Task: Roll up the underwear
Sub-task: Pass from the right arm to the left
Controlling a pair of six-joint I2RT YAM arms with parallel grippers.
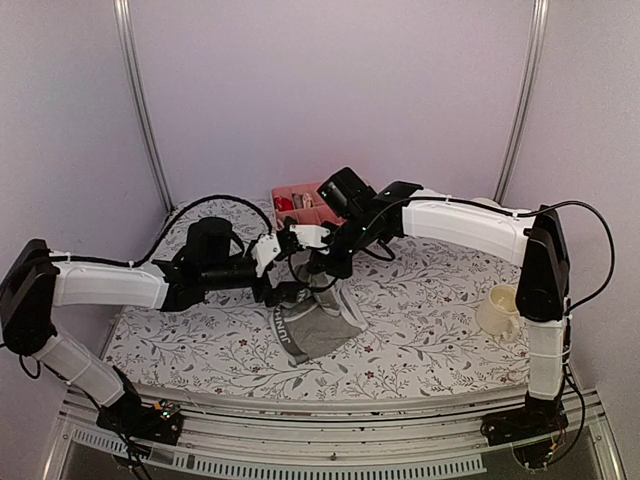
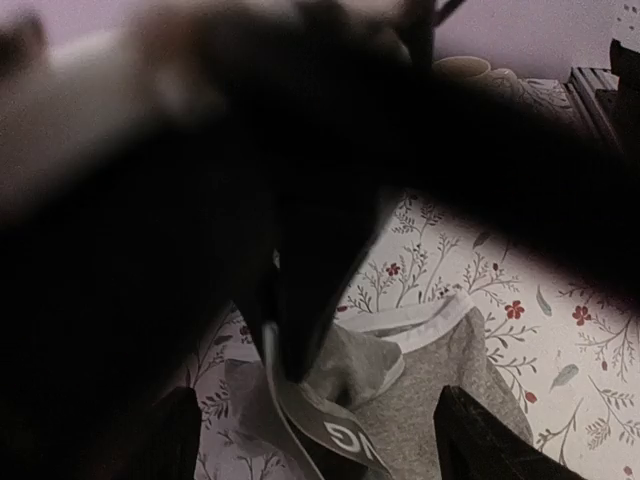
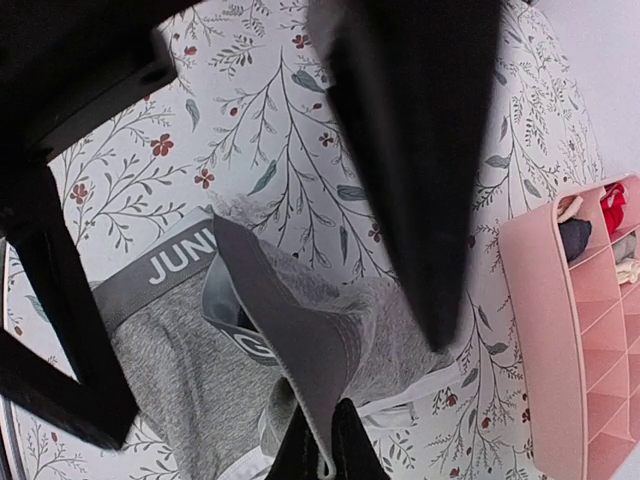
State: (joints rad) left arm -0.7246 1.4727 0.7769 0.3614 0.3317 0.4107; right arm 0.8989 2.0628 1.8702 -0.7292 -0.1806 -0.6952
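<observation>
Now, R tool (image 3: 325,448) pinching boxer-briefs (image 3: 180,372) waistband, L tool (image 2: 315,405) jaws apart — empty

I saw the underwear (image 3: 190,370) as soft, matt grey knit cloth, its waistband (image 3: 145,278) a smoother woven elastic. The tablecloth (image 3: 290,120) looked like matt printed fabric, the tray (image 3: 545,330) smooth pink plastic, the mug (image 1: 497,310) smooth.

The right gripper (image 3: 325,450) pinches the grey boxer-briefs (image 3: 180,385) by their dark waistband (image 3: 290,350); pink tray (image 3: 570,330) at the back.
</observation>
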